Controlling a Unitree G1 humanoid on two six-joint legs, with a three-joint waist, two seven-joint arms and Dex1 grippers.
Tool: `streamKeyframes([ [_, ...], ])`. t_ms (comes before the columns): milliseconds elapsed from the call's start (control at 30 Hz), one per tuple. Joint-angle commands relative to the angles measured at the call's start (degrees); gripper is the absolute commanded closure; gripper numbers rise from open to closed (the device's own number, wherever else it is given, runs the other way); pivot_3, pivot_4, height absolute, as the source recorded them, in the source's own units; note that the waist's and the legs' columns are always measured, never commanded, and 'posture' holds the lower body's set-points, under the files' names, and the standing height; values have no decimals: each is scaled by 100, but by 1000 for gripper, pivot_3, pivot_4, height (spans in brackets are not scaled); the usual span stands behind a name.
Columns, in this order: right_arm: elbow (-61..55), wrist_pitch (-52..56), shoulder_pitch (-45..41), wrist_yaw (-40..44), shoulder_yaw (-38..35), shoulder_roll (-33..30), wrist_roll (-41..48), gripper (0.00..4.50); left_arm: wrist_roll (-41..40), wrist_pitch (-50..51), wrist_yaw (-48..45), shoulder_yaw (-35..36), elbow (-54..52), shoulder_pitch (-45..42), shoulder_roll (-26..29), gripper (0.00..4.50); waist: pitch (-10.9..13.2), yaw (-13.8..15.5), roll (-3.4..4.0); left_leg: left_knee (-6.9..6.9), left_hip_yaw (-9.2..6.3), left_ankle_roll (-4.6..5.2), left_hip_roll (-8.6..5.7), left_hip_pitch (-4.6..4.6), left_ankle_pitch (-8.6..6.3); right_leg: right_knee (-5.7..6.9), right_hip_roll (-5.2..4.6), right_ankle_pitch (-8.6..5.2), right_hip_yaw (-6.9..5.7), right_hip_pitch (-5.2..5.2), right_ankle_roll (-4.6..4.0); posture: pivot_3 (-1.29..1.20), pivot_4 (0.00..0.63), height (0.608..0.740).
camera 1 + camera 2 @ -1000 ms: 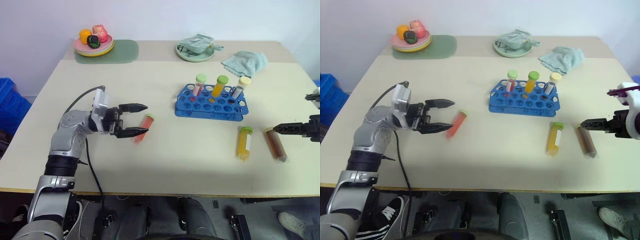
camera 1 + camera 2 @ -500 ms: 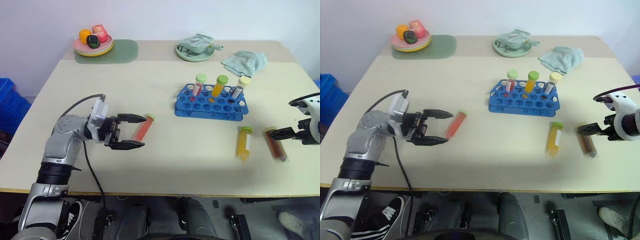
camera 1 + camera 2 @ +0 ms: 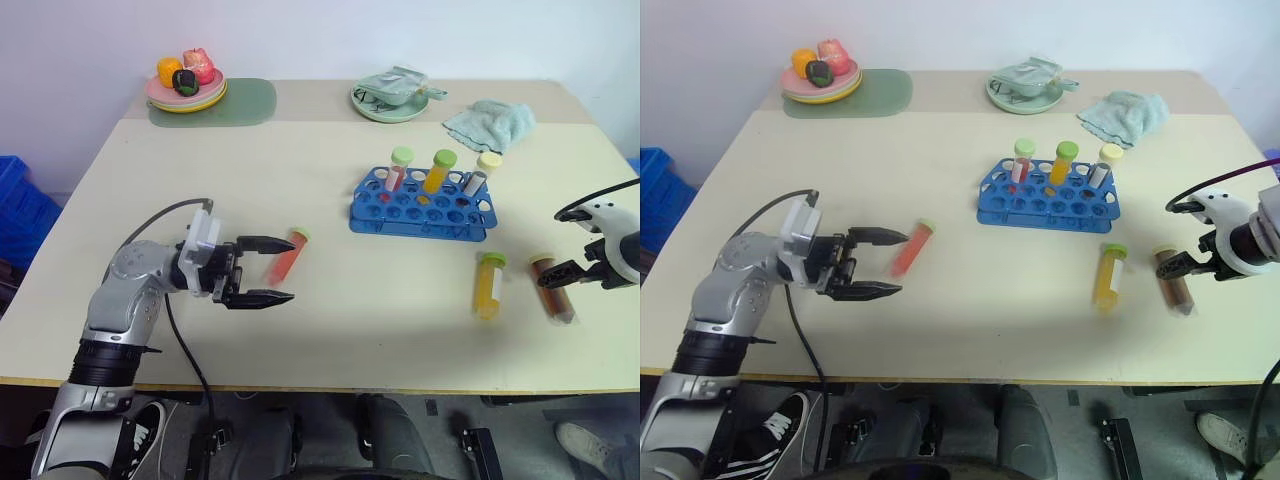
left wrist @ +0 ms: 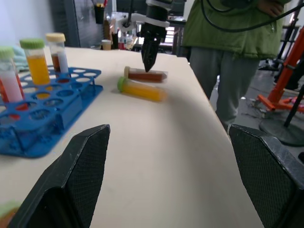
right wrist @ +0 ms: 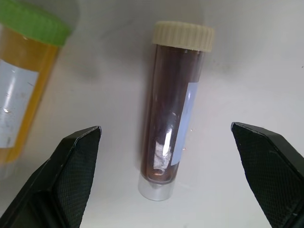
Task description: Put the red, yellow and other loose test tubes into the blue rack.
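I hold the right gripper [image 5: 166,142], jaws spread and empty, above the dark brown tube [image 5: 170,116] so both fingers straddle it. The left gripper [image 3: 268,270], also spread and empty, faces the red tube [image 3: 284,256]. The yellow tube [image 3: 488,285] lies near the blue rack [image 3: 420,210].

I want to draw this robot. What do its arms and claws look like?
The left arm is shiny silver-grey with a black band and a black cable looping over it. The left gripper has two pointed black fingers on a white wrist block. The right gripper is black too, with a white wrist and black cable.
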Motion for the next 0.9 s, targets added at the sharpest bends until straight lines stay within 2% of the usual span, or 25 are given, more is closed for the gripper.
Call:
streamKeyframes([
  [33,393,-254,-328,195,170,116,-400,0,-169,86,121,144,-325,64,59,432,0,1,0,0,1,0,0,0,0,0,0,0,0,0,0,0,150,740],
  [333,1272,-438,-553,306,107,632,-828,0,-266,233,369,245,-725,297,155,432,0,13,1,0,1,-1,-1,-2,0,1,-1,0,0,-1,0,0,150,740],
  [900,1350,-370,-334,307,-109,872,-1076,0,-308,266,553,243,-821,255,260,432,1,11,3,0,2,-1,-2,-1,0,4,-2,0,0,-2,0,0,150,740],
])
